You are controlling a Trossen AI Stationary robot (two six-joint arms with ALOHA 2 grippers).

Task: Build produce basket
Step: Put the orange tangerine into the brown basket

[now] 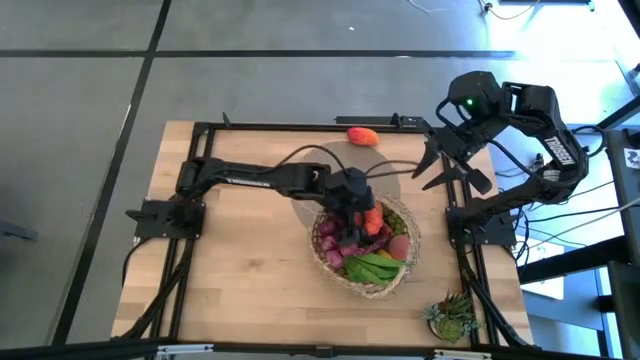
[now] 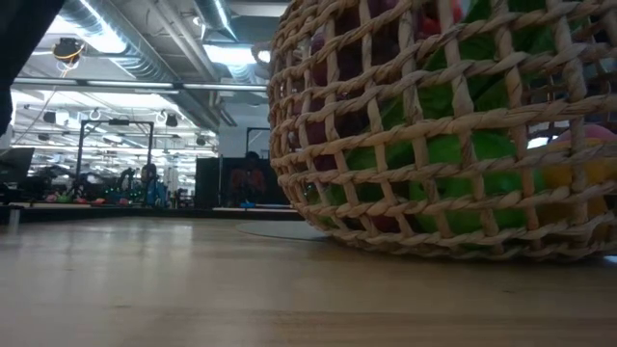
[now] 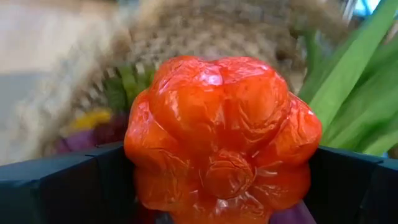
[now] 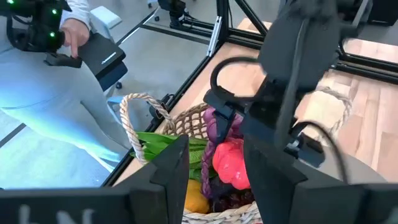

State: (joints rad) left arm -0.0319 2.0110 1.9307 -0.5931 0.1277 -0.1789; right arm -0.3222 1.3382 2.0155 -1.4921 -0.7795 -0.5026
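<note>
**benchrat:** So where was the basket (image 1: 366, 250) in that shot? And was anything actually being held?

**torque_tom:** Basket sat a bit toward 4 o'clock of the table's (image 1: 240, 290) middle, already pretty full: green pepper (image 1: 372, 266) at its 6 o'clock side, purple onions (image 1: 330, 238) around 9, leafy stalks (image 3: 357, 81) poking up by the rim. The left gripper (image 1: 355, 212) was hanging right over the bowl, clamped on a red-orange pepper (image 3: 221, 134). Its wrist camera showed both fingers (image 3: 68, 186) pressed against the pepper's sides, stem end down (so it looked like a drop-in was the plan, held above the pile rather than shoved into it).

**benchrat:** And the right one?

**torque_tom:** The right gripper (image 1: 440, 165) was parked up off the table around 2 o'clock from the basket, jaws partly apart, nothing in them. Probably kept clear so the arms wouldn't tangle over the bowl.

**benchrat:** Anything left out?

**torque_tom:** One orange-red piece (image 1: 363, 135) lay at the 12 o'clock edge of the table, well apart from the basket. My guess is that was next. The potted plant (image 1: 452, 318) at 5 o'clock didn't count.
</note>
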